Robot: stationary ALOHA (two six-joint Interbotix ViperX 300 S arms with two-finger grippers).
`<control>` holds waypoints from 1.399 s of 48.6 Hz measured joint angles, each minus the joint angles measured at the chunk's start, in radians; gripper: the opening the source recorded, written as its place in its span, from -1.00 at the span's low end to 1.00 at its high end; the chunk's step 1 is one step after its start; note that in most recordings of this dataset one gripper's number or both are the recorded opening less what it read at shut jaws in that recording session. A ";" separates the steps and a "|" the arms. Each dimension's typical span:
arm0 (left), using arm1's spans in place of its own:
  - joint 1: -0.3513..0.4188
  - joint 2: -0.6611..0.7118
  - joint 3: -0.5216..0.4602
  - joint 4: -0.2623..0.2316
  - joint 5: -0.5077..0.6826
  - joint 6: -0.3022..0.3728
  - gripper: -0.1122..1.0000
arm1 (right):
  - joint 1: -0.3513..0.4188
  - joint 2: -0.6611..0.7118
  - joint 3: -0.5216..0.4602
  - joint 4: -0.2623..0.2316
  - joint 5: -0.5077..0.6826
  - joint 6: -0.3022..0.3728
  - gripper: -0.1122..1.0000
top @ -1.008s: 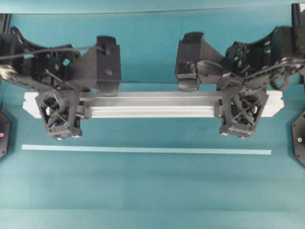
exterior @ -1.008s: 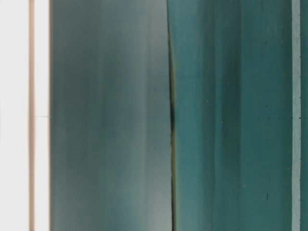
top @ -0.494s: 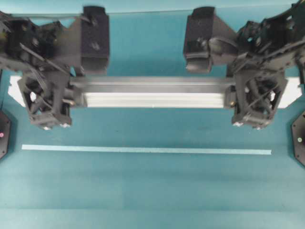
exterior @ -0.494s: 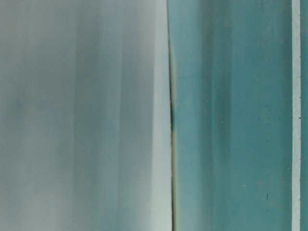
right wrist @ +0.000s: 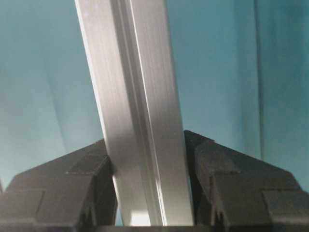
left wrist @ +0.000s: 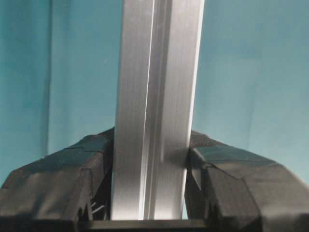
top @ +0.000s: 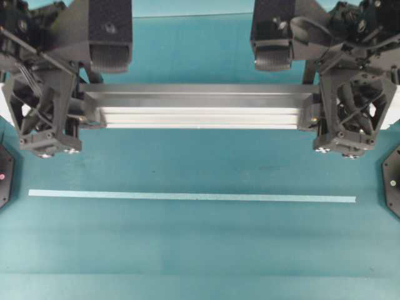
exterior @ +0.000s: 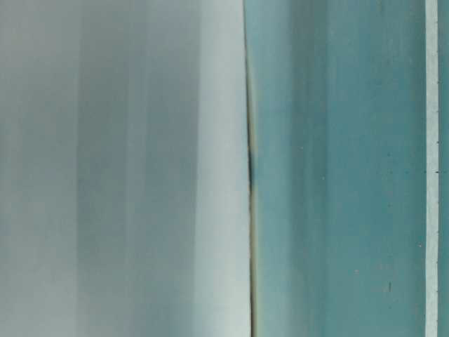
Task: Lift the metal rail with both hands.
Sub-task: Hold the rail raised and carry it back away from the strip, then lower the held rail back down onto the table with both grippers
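Metal rail [top: 200, 111]: it is hanging level across the upper middle of the overhead view, grooves running lengthwise, both end stretches hidden behind the arms. In the left wrist view the rail [left wrist: 157, 111] is running straight up the frame; in the right wrist view the rail [right wrist: 137, 116] is leaning a little to the left.

Left gripper [top: 47, 119]: it is clamping the rail near its left end. The wrist view is showing the black fingers [left wrist: 63, 186] pressing against both sides of the bar, so this gripper [left wrist: 149, 193] is closed on the metal.

Right gripper [top: 342, 122]: it is doing the same near the right end. Up close the padded fingers [right wrist: 241, 186] are sitting tight on either flank of the rail, and this gripper [right wrist: 149, 193] is gripping it firmly.

Tape strip [top: 192, 197]: the thin pale line is lying flat, parallel to the rail and well apart from it, nearer the bottom of the overhead view.

Table [top: 200, 250]: the teal surface is spreading under everything, and in both wrist views it is showing blurred behind the bar.

Table-level view: only a soft grey blur on the left beside teal on the right; what the grey blur is cannot be told.
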 measured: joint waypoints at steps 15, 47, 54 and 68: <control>0.003 0.029 -0.055 -0.002 0.040 0.000 -0.15 | 0.000 0.000 -0.018 -0.008 0.008 0.002 -0.09; 0.005 0.031 -0.057 0.000 0.041 0.000 -0.15 | -0.002 0.002 -0.043 -0.011 0.009 0.000 -0.09; 0.006 0.034 -0.057 0.000 0.040 0.000 -0.15 | 0.000 0.005 -0.040 -0.011 0.009 0.002 -0.09; 0.005 0.048 0.106 0.000 -0.031 0.000 -0.15 | 0.005 0.026 0.166 -0.017 -0.028 0.002 -0.09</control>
